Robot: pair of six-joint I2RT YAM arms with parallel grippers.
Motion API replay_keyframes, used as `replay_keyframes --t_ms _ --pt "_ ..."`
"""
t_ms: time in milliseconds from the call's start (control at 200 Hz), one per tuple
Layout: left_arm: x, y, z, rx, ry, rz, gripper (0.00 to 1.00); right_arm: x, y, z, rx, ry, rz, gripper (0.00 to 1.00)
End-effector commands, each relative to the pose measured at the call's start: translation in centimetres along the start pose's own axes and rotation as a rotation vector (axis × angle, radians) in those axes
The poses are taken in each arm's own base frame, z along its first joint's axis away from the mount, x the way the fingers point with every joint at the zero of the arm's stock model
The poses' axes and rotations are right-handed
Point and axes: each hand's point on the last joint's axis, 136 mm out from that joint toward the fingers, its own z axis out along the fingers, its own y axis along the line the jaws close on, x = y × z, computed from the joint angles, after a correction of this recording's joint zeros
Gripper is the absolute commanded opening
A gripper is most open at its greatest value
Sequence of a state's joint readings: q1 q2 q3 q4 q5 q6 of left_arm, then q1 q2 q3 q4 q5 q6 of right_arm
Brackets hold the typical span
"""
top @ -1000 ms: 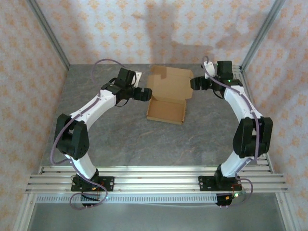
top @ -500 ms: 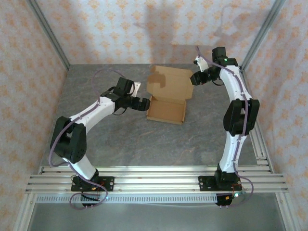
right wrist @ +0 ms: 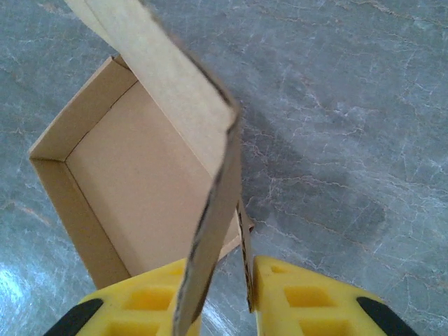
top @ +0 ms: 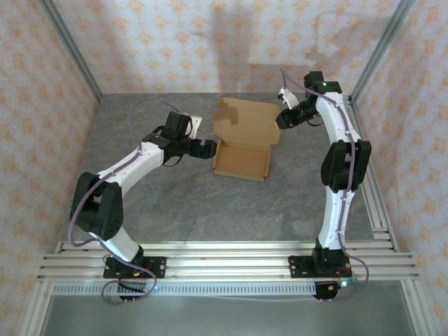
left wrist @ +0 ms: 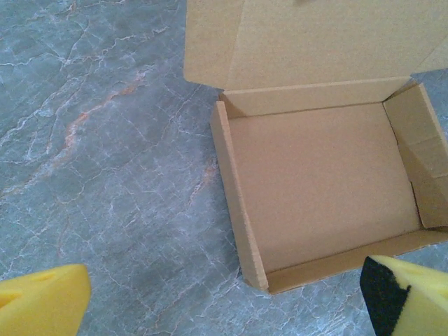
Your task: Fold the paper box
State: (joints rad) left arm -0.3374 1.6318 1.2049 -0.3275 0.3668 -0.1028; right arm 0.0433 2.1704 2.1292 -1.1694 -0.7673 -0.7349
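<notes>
On the left of the grey marbled table (top: 175, 203), the left arm (top: 133, 164) reaches in low towards the middle. The left jaws hang just beside the left wall of the paper box (top: 241, 159), spread wide with nothing between them. Seen from the left wrist, their two yellow foam pads (left wrist: 42, 304) sit at the bottom corners, far apart. Bare table and the box's near corner lie between them, and they touch neither.

In the middle of the table, a little towards the back, the paper box (left wrist: 322, 189) stands as a shallow brown cardboard tray, its low walls up and its inside bare. Its lid (top: 246, 120) is hinged along the far wall and stands raised and tilted, not closed over the tray. A side flap (left wrist: 210, 42) of the lid hangs at the left corner.

On the right, the right arm (top: 339, 161) rises tall from its base and bends over to the lid's right edge. The right jaws are drawn close together on the lid's right side flap (right wrist: 161, 63). From the right wrist, the cardboard's cut edge runs down between the two yellow pads (right wrist: 308, 304) and is not yet pinched there. The open tray (right wrist: 140, 175) lies below and to the left of the flap, with bare table to the right of it.
</notes>
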Motion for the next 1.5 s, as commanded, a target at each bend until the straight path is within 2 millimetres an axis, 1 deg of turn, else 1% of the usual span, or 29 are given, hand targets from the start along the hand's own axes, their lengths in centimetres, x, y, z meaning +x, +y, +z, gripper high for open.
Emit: replay_keyframes --t_ms 0,190,280,290,335,435,531,646,746,861,981,1016,1036,1086,1156,1226,1281,1296,1331,1366,1421,1436,1492 --pt "-0.4 0.1 -0.4 0.005 -0.026 0.010 1.00 0.0 0.7 -0.4 -0.008 0.015 -0.021 0.26" --pt "-0.3 0.0 -0.3 0.015 -0.017 0.006 1.00 -0.2 0.5 0.0 -0.005 0.017 -0.025 0.24" --pt "-0.2 -0.1 -0.1 0.023 -0.012 0.006 1.00 -0.4 0.2 0.2 0.016 0.020 -0.026 0.23" --pt "-0.2 -0.2 -0.1 0.025 -0.012 0.005 1.00 -0.3 0.2 0.2 0.017 0.022 -0.026 0.22" --pt "-0.1 -0.3 0.1 0.033 -0.012 0.002 1.00 -0.4 0.1 0.2 0.022 0.024 -0.028 0.12" --pt "-0.1 -0.6 0.5 0.055 -0.009 -0.008 1.00 -0.5 0.1 0.2 0.026 0.030 -0.029 0.01" --pt "-0.4 -0.7 0.7 0.062 -0.021 -0.016 1.00 -0.3 0.0 0.1 0.045 0.046 -0.038 0.00" --pt "-1.4 -0.5 0.1 0.052 -0.068 -0.026 1.00 -0.2 0.3 -0.2 0.063 0.056 -0.070 0.00" --pt "-2.8 -0.1 -0.6 0.039 -0.113 -0.043 1.00 -0.1 0.6 -0.2 0.086 0.046 -0.113 0.00" --pt "-4.6 0.5 -1.0 0.050 -0.141 -0.047 1.00 -0.3 1.9 -0.2 0.089 0.029 -0.188 0.00" --pt "-5.8 1.2 -0.7 0.038 -0.133 -0.012 0.98 -0.2 2.9 -0.1 0.095 0.022 -0.246 0.00" --pt "-6.3 1.4 -0.6 0.033 -0.134 0.007 0.96 -0.2 3.1 -0.1 0.096 0.020 -0.254 0.00" --pt "-6.4 1.4 -0.5 0.032 -0.130 0.022 0.93 -0.2 3.2 -0.2 0.096 0.019 -0.258 0.00" --pt "-6.9 1.6 -0.3 0.016 -0.123 0.051 0.87 -0.1 3.4 -0.2 0.087 0.021 -0.263 0.00" --pt "-7.6 1.8 0.0 0.010 -0.108 0.093 0.84 0.1 3.8 -0.3 0.077 0.030 -0.269 0.00" --pt "-8.2 1.7 0.3 0.014 -0.091 0.133 0.78 0.3 4.1 -0.5 0.072 0.038 -0.278 0.00" --pt "-8.4 1.5 0.9 0.034 -0.067 0.161 0.76 0.4 4.2 -0.6 0.072 0.041 -0.284 0.00" --pt "-8.7 1.4 0.8 0.041 -0.068 0.171 0.74 0.4 4.2 -0.6 0.073 0.042 -0.284 0.00" --pt "-8.7 1.1 1.0 0.057 -0.051 0.186 0.72 0.4 4.3 -0.7 0.075 0.042 -0.287 0.00" --pt "-8.7 0.7 1.2 0.083 -0.033 0.205 0.66 0.4 4.3 -0.8 0.076 0.042 -0.290 0.00" --pt "-8.9 0.1 0.9 0.116 -0.018 0.234 0.63 0.4 4.4 -1.0 0.078 0.043 -0.293 0.00" --pt "-8.3 0.2 1.8 0.127 0.011 0.235 0.61 0.4 4.4 -1.0 0.077 0.045 -0.293 0.00" --pt "-7.9 -0.2 2.1 0.156 0.035 0.265 0.57 0.3 4.4 -1.1 0.077 0.044 -0.295 0.00"
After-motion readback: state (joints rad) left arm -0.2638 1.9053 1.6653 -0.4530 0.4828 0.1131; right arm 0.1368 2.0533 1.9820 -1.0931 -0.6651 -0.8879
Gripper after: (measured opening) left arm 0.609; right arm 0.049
